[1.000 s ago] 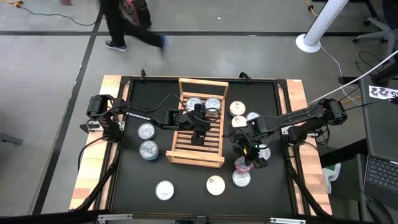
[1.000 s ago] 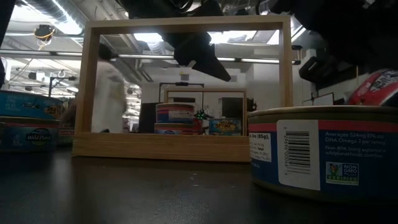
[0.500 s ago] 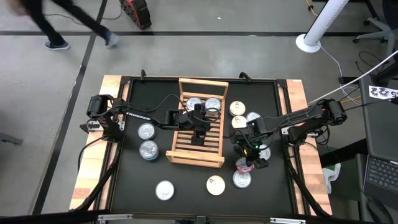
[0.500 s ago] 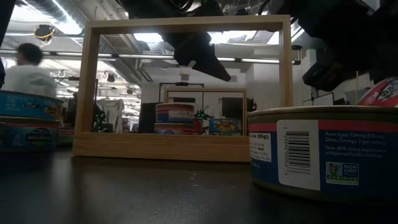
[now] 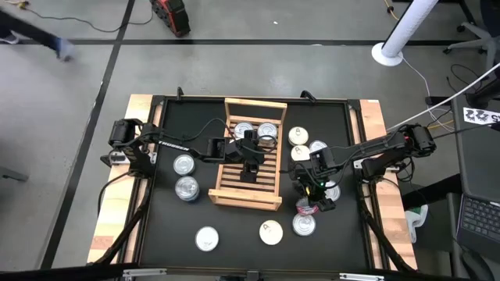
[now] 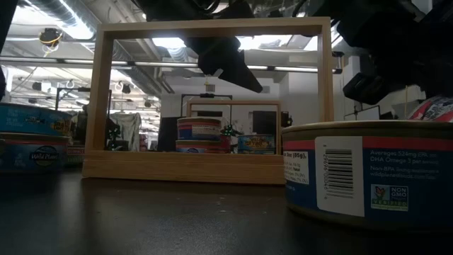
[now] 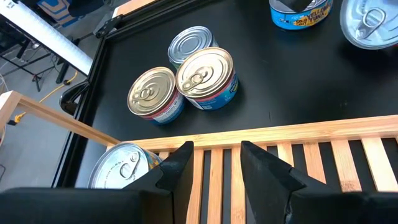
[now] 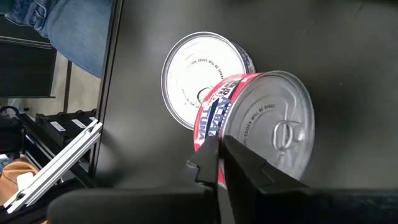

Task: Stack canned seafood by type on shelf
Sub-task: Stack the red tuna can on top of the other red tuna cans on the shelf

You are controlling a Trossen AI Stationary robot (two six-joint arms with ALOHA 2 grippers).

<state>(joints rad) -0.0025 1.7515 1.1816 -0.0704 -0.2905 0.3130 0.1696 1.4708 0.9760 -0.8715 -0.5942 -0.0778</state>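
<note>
Pick-up step: the right gripper (image 8: 219, 163), fingers pinched on the rim of a tilted red-labelled tin (image 8: 261, 127) right of the shelf (image 5: 247, 155), must next carry it there (left gripper (image 7: 214, 163) hovers half-open, empty, over the slats).

shelf (image 5: 244, 197): my light slatted wooden rack, mid-table, flat | three tins (image 5: 255, 131) at its far end, two of them stacked | red-banded tin (image 8: 261, 127) tilted on edge in my right gripper (image 8: 219, 163), beside a flat white-lidded tin (image 8: 200, 78) | other tins scattered either side
</note>
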